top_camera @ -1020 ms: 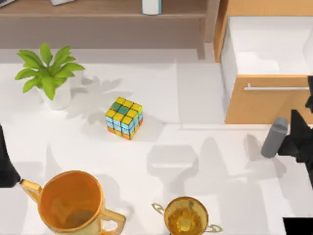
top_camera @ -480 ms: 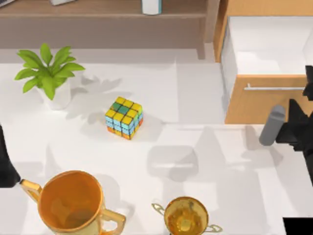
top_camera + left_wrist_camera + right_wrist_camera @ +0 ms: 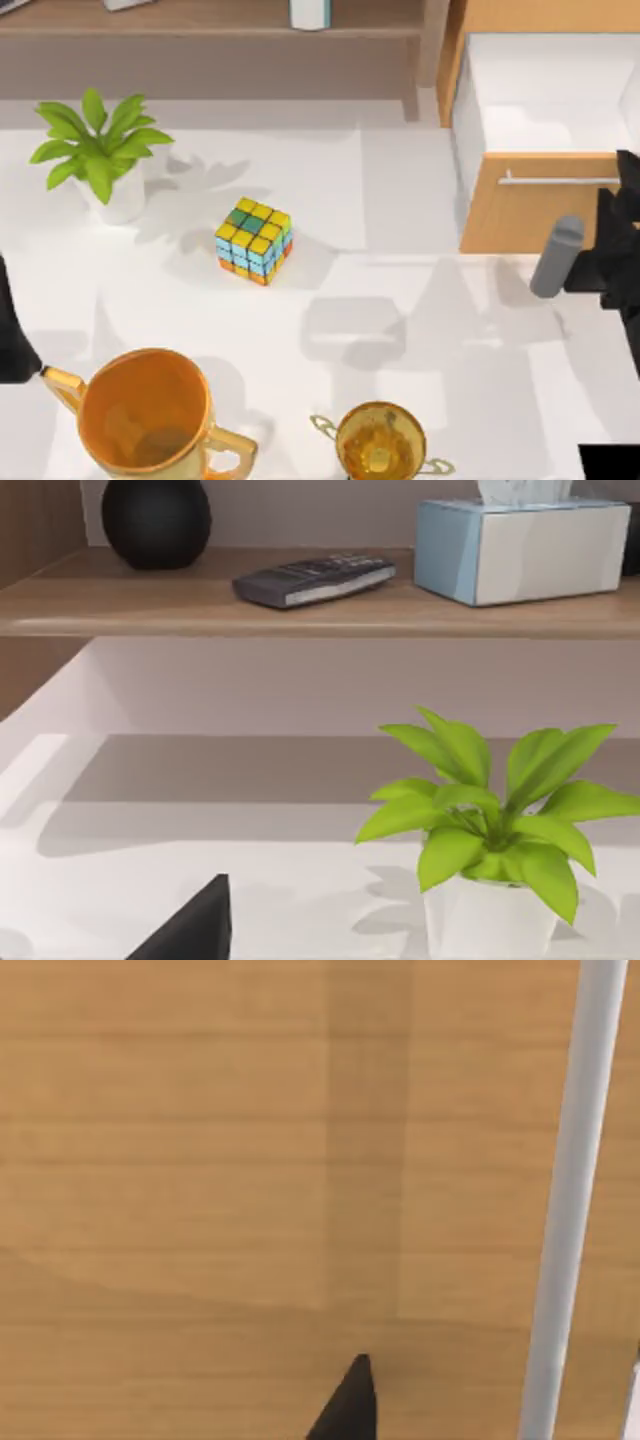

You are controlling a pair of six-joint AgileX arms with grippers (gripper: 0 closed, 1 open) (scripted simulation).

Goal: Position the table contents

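The white table (image 3: 400, 190) carries a multicoloured puzzle cube (image 3: 254, 240) near its middle and a potted green plant (image 3: 100, 150) at the back left. Two golden cups stand at the front edge, a big one (image 3: 145, 412) and a small one (image 3: 380, 440). My right gripper (image 3: 622, 190) is at the right edge, close against the wooden drawer front (image 3: 510, 215) near its pale bar handle (image 3: 560, 181). The right wrist view has that wood, the handle (image 3: 570, 1210) and a dark wedge (image 3: 345, 1410). My left arm (image 3: 10, 335) is parked at the left edge.
The light-brown cabinet's drawer (image 3: 550, 95) is pulled open, white inside. A grey cylinder (image 3: 557, 257) sits beside my right arm. Behind the table runs a wooden shelf (image 3: 200, 605) with a black vase (image 3: 155, 520), a remote (image 3: 312, 580) and a tissue box (image 3: 520, 545).
My right arm has shifted toward the back of the table, nearer the drawer handle, and the grey cylinder moved with it. Nothing else has moved.
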